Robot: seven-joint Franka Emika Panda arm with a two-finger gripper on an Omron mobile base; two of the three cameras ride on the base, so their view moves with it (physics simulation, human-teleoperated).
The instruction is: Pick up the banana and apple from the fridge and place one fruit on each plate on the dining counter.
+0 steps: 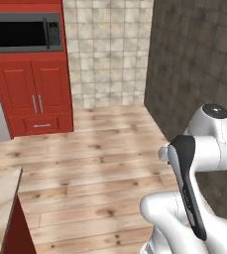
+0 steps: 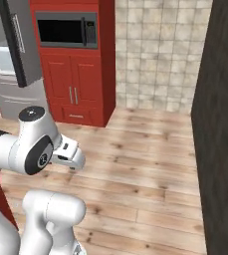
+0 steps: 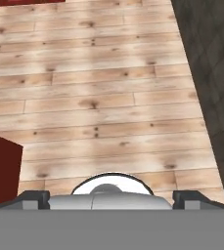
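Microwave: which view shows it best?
Right base view: the microwave sits whole in its red cabinet, with door, handle and panel clear. Left base view has the microwave too, but cut by the left edge. Hand view looks at wood floor.

Microwave built into a red cabinet with two handled doors and a drawer, far left; beige tiled wall beside it, far centre; dark stone wall along the right; pale wood plank floor between.
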